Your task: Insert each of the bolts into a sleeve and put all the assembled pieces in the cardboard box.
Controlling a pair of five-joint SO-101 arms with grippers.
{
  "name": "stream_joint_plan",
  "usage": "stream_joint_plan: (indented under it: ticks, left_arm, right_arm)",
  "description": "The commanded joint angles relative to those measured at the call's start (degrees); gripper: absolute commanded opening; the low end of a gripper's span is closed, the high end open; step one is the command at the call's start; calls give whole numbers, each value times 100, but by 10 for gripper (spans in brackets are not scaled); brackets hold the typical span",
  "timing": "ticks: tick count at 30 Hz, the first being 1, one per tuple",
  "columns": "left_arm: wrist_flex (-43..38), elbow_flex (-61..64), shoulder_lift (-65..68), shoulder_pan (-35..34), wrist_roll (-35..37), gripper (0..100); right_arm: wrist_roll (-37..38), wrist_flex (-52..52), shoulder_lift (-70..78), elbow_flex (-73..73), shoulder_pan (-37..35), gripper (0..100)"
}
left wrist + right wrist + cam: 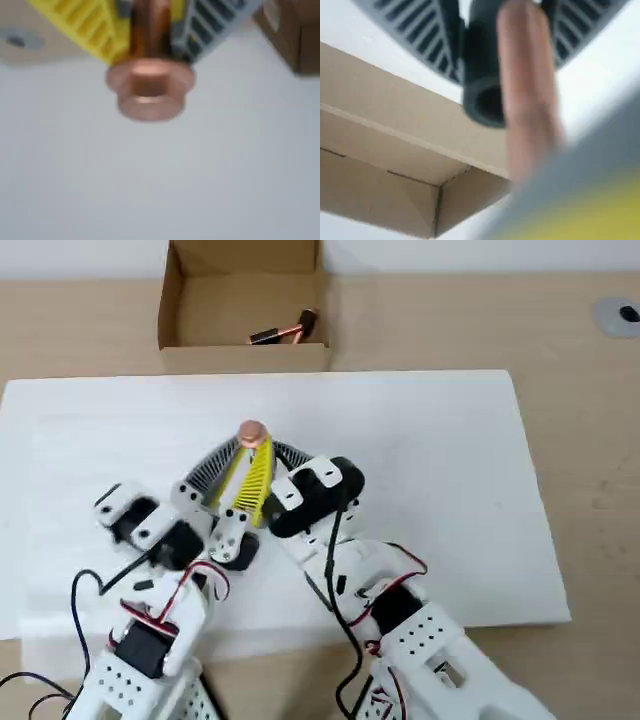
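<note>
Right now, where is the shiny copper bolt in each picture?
High view: copper bolt over the white sheet, in front of the cardboard box.
Left wrist view: head facing the camera, in the left gripper.
Right wrist view: blurry shaft beside the black sleeve.
Shared landmark: the cardboard box.

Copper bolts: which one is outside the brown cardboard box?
The copper bolt clamped in the left tool, its flanged head over the white sheet. The other copper bolt lies inside the cardboard box.

I can read no text, number or sign here. The cardboard box (pixel 243 358) at the far side shows plain walls, and the bolt (pixel 150 90), the sleeve (pixel 482 75) and the white sheet (pixel 450 490) carry no legible mark.
</note>
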Motion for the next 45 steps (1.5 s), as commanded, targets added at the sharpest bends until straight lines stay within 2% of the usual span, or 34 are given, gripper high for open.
stream_joint_plan:
  ticks: [1,13,20,23,27,30,40,45]
  left_arm:
    - [316,18,-66,62,9,6]
    - [387,53,-66,9,-53,9]
    - [1433,-211,-66,9,-510,6]
    - [967,-211,-75,-167,-457,6]
    - [-448,-202,-84,-589,35,5]
    - [-1160,-193,-75,-765,35,5]
    - [-2084,-167,-84,-941,88,5]
    - [-2084,-18,-84,-914,229,5]
  right_arm:
    - [-18,0,-127,-31,-48,9]
    - [-9,0,-127,-145,-40,9]
    - [-9,9,-127,-163,-40,9]
    - [-9,9,-127,-145,-40,9]
    - [-9,9,-119,-145,-40,9]
    - [-9,18,-119,-145,-40,9]
    - [-35,290,-119,-145,-40,9]
    - [-35,290,-127,-136,-40,9]
